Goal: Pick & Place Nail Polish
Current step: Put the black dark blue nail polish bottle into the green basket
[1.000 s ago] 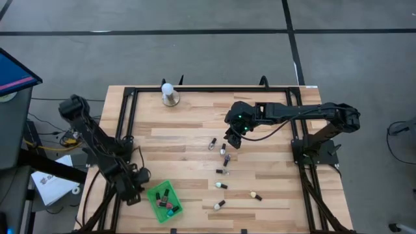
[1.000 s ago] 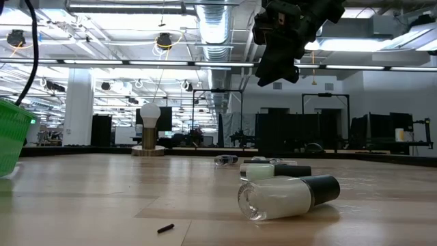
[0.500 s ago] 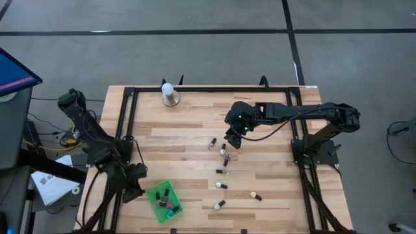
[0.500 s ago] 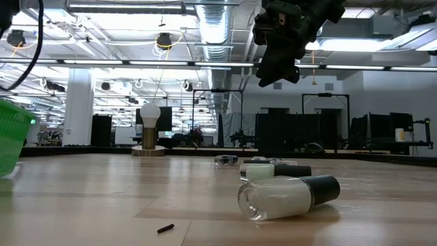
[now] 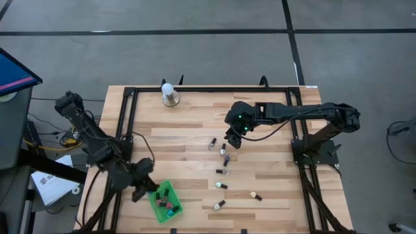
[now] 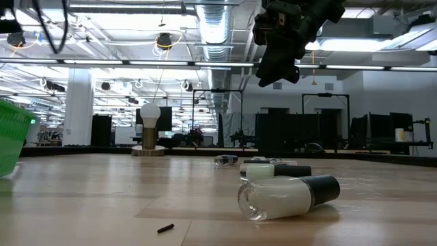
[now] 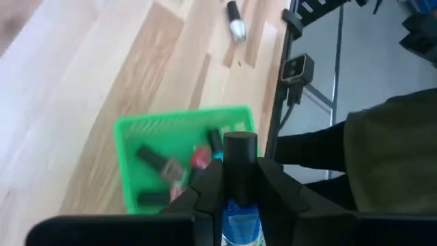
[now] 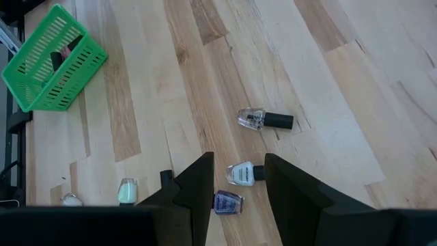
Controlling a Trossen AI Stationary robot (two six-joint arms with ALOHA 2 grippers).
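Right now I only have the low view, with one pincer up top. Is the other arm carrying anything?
Observer: Yes. The left pincer grips a blue bottle by the green basket.
Reviewer: Is that basket empty?
Observer: No, a red bottle lies inside among others.
Reviewer: And the pincer I see?
Observer: That is the right pincer, open above a white bottle.

Two dark jointed arms, black cables, green light
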